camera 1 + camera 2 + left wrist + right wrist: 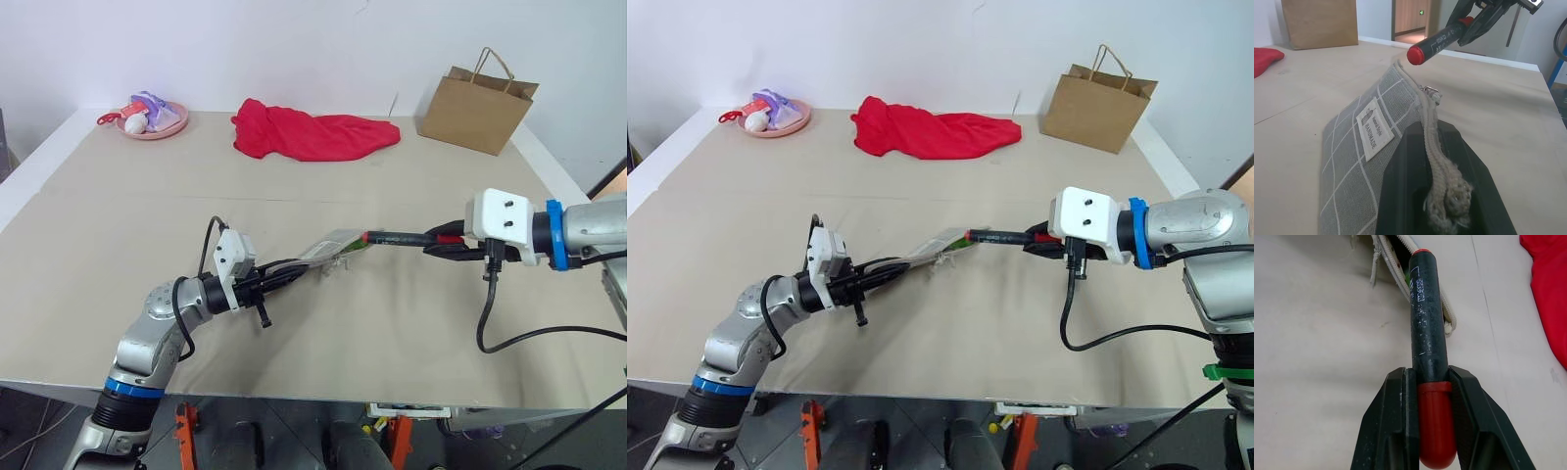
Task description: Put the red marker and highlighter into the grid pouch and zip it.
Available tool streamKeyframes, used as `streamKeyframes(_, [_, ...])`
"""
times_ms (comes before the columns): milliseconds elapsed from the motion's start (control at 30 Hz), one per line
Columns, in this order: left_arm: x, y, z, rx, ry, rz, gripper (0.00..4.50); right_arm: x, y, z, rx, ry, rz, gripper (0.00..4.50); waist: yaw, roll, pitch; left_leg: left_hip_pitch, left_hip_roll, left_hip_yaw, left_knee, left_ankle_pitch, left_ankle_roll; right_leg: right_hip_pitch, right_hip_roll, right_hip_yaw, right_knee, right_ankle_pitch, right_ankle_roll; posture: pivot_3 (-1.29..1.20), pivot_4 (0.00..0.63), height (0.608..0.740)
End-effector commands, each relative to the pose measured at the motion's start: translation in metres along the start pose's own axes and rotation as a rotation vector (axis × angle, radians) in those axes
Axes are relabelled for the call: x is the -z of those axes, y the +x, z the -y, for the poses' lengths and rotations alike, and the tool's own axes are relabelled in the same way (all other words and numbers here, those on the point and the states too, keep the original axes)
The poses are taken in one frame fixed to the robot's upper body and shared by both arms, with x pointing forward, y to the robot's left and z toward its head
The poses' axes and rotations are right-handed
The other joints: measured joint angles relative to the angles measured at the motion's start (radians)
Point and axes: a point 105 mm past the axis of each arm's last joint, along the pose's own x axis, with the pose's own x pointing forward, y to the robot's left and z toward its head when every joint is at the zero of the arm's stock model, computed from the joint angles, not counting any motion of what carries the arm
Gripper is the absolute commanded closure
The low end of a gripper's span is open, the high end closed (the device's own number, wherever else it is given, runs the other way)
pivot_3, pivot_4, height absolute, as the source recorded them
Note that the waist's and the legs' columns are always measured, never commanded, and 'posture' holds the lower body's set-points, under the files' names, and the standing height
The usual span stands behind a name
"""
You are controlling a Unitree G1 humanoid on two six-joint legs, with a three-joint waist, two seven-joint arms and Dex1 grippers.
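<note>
At the centre of the head view, the left gripper [294, 273] is clamped tight on the edge of the flat grey fabric grid pouch [1366, 161] with white lines (small white label showing), held just above the tan table [118, 225]. From the right, the right gripper [1431, 396] pinches the slim black marker with red cap [1427, 333] between its black fingers, its far red tip at the pouch's open mouth. A sliver of lime-green highlighter [355, 247] shows at that mouth.

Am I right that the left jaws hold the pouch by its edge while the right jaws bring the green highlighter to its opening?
Not quite. The right gripper holds the red marker, black barrel with red ends, not the highlighter. The right wrist view shows it clamped by its red cap, tip at the opening. The rest holds: the left gripper grips the pouch by its edge.
</note>
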Motion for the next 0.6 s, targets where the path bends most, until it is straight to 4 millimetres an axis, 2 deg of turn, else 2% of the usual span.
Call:
streamKeyframes(33, [-0.014, 0.002, 0.003, 0.018, 0.053, 0.027, 4.5, -0.005, 0.001, 0.004, 0.006, -0.049, -0.004, 3.94, 0.0, 0.0, 0.0, 0.0, 0.0, 0.0, 0.0, 0.0, 0.0, 0.0, 0.0, 0.0, 0.0, 0.0, 0.0, 0.0, 0.15, 0.74])
streamKeyframes(433, [-0.012, -0.002, 0.002, 0.007, 0.06, 0.024, 4.5, 0.005, 0.016, 0.004, -0.008, -0.058, -0.016, 3.94, 0.0, 0.0, 0.0, 0.0, 0.0, 0.0, 0.0, 0.0, 0.0, 0.0, 0.0, -0.001, 0.0, 0.002, -0.003, 0.0, 0.15, 0.74])
streamKeyframes(600, [-0.01, -0.002, 0.003, 0.019, 0.057, 0.019, 4.5, -0.003, 0.038, -0.001, -0.072, -0.141, -0.01, 3.94, -0.003, 0.0, 0.0, 0.001, 0.0, 0.001, 0.0, 0.0, 0.0, 0.0, 0.001, 0.0, 0.0, 0.003, -0.004, 0.0, 0.15, 0.74])
